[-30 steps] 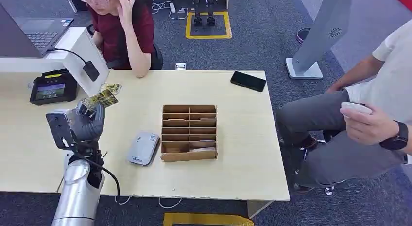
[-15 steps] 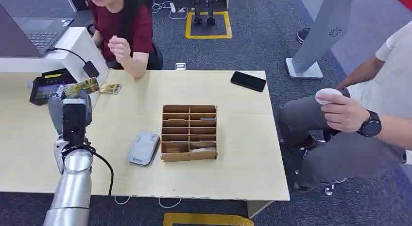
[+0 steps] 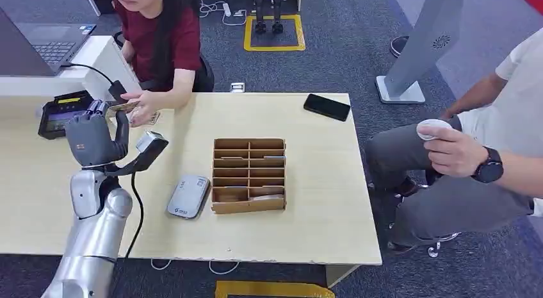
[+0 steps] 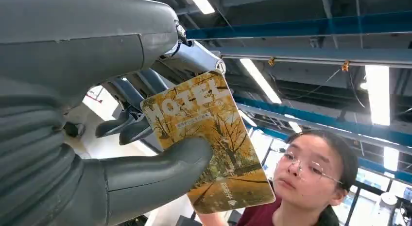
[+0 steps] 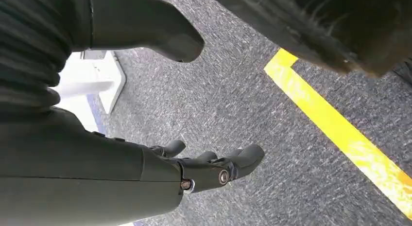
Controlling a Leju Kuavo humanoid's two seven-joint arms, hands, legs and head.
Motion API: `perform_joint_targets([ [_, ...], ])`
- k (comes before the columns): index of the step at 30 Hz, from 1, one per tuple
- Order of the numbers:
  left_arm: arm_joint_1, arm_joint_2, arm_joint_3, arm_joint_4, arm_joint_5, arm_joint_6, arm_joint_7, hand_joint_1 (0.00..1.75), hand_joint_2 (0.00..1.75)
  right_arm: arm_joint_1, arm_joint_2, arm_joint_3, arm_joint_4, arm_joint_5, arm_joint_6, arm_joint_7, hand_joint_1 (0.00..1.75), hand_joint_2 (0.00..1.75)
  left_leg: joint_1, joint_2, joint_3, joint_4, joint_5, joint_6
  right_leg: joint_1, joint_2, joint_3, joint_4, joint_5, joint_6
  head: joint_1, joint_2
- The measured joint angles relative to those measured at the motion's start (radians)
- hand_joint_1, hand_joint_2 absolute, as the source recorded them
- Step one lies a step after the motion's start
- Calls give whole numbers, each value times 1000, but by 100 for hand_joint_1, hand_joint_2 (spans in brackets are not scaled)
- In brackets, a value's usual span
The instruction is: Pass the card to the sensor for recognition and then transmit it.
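Note:
My left hand [image 3: 96, 139] is raised over the table's left part and pinches a yellow hotel card [image 3: 121, 107] between its thumb and fingers. The left wrist view has the card [image 4: 210, 138] close up, tree picture facing the camera, with the thumb [image 4: 160, 163] pressed across it. A person in a red shirt sits behind the table, and their hand [image 3: 145, 108] reaches to the card's far end. The black card terminal [image 3: 62, 112] stands just left of my hand. My right hand [image 5: 214, 164] hangs over grey carpet with fingers apart, holding nothing.
A grey flat reader [image 3: 189, 195] lies beside a cardboard divider box [image 3: 250, 175] at mid-table. A black phone [image 3: 327, 107] lies at the far right corner. A laptop [image 3: 51, 45] sits on the counter at the left. A seated person on the right holds a white object [image 3: 434, 127].
My left hand has lifted and turned, carrying the card from above the table toward the person in the red shirt. That person's hand came down from their head and now reaches the card.

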Motion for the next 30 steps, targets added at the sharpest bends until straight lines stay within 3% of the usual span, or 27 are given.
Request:
perform_joint_targets([
  [9,-8,11,0,45,-4,3,-21,175,175,0,6,1,0,3,-4,-11,0,175,0,0,0,0,0,0,0,0,0,0,0,0,0,0],
  [10,-9,13,0,49,-1,3,-22,0,175,0,7,1,0,3,-4,-11,0,175,0,0,0,0,0,0,0,0,0,0,0,0,0,0],
  [17,-23,19,0,72,106,-22,-60,0,175,0,8,1,0,4,2,-8,0,175,0,0,0,0,0,0,0,0,0,0,0,0,0,0],
  [30,-18,82,0,76,150,-93,-61,0,175,0,8,1,0,5,-12,-21,0,175,0,0,0,0,0,0,0,0,0,0,0,0,0,0],
])
